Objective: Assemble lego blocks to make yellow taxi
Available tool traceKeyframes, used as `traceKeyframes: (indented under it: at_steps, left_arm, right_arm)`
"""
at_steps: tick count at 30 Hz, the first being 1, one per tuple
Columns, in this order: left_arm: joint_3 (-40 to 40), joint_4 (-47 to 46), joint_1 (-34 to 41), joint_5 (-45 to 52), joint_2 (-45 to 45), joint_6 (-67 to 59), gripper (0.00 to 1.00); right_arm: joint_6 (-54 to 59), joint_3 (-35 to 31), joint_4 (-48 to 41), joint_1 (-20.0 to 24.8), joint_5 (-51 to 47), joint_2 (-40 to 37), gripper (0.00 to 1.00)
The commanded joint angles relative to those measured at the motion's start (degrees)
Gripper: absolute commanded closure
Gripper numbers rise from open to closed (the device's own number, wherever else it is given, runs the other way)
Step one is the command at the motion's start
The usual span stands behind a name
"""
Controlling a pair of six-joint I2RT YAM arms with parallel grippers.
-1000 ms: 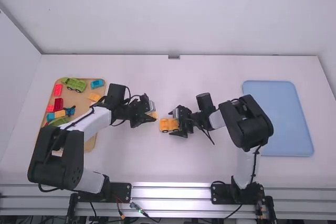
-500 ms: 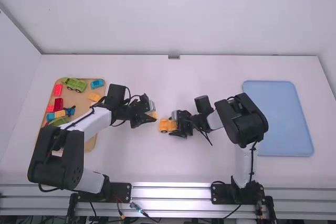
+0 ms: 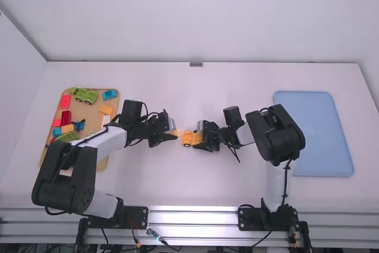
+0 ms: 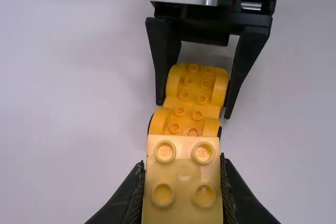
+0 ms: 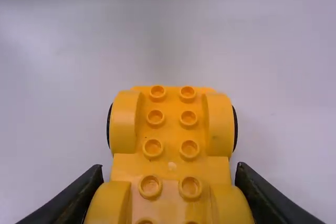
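Observation:
Left of the table's middle, my left gripper [image 3: 173, 135] is closed on a yellow brick [image 3: 176, 133]. Just to its right, my right gripper [image 3: 199, 139] has the yellow car base [image 3: 188, 138] between its fingers. In the left wrist view, my left gripper [image 4: 182, 190] clasps the square yellow brick [image 4: 184, 177], which partly covers the near end of the car base [image 4: 189, 100]; the right gripper's fingers flank the far end. From the right wrist view, my right gripper [image 5: 170, 184] squeezes the studded car base [image 5: 172, 129] by its sides.
A wooden tray [image 3: 102, 163] at the left carries a green car [image 3: 83, 95], a blue brick [image 3: 109, 95], red bricks [image 3: 66, 117] and other pieces. On the right lies a blue tray [image 3: 314, 134].
The right gripper has shifted slightly and closed on the car base. The left arm has moved slightly, still with its brick.

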State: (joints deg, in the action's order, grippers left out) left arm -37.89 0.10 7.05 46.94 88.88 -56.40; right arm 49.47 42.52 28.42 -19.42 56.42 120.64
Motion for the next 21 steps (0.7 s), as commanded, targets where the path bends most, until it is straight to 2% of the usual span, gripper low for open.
traceKeyframes:
  at_steps: [1, 4, 10, 13, 21]
  left_arm:
    - [-0.87, 0.92, 1.75, 1.84, 2.69, 1.60, 0.98]
    - [-3.13, 0.76, 4.52, 1.55, 6.16, 0.20, 0.98]
    - [-4.22, 2.89, 8.48, -3.06, 8.85, 2.67, 0.98]
    - [-4.22, 3.48, 8.70, -1.46, 8.92, 3.91, 0.98]
    - [-5.70, 3.10, 8.70, 0.00, 11.21, 3.89, 0.98]
  right_arm:
    - [-1.20, -0.24, -0.48, 0.70, 0.07, 0.79, 0.53]
    - [3.52, -0.22, -3.30, 1.11, 0.74, 0.76, 0.46]
    - [5.03, -0.22, -4.79, 1.11, 0.11, 0.76, 0.49]
    - [7.19, -0.22, -5.70, 0.98, 0.15, 0.76, 0.50]
    - [9.38, -0.17, -6.62, 0.59, 0.07, 0.76, 0.44]
